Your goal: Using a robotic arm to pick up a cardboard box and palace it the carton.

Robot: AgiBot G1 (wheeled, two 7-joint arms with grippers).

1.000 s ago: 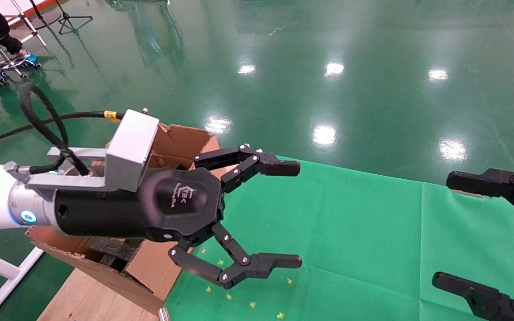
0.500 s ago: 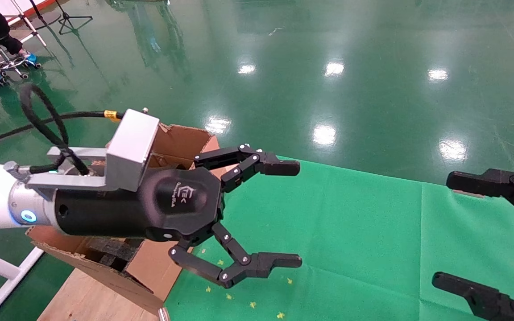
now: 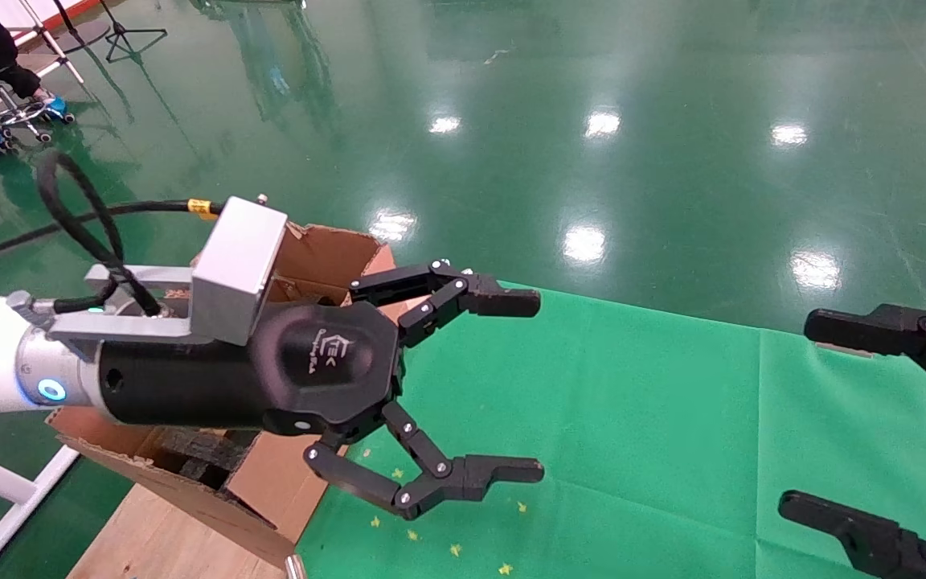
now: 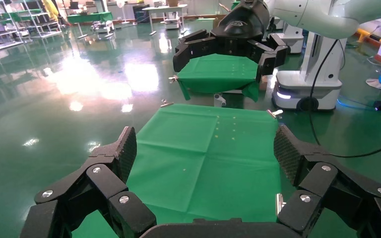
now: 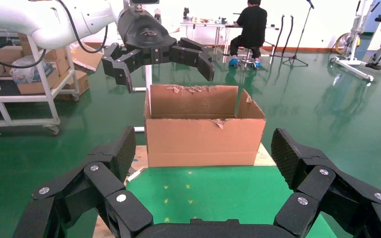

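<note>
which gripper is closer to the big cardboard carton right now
Left. The left gripper hangs open right beside the carton, its body overlapping it. The right gripper, also open, sits far across the green cloth.

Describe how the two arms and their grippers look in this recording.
The left arm is a white tube with a silver wrist, blue light ring, grey camera block and black cable, ending in a black two-finger linkage gripper bearing a white logo. The right black linkage gripper has silver pivot screws and textured pads.
</note>
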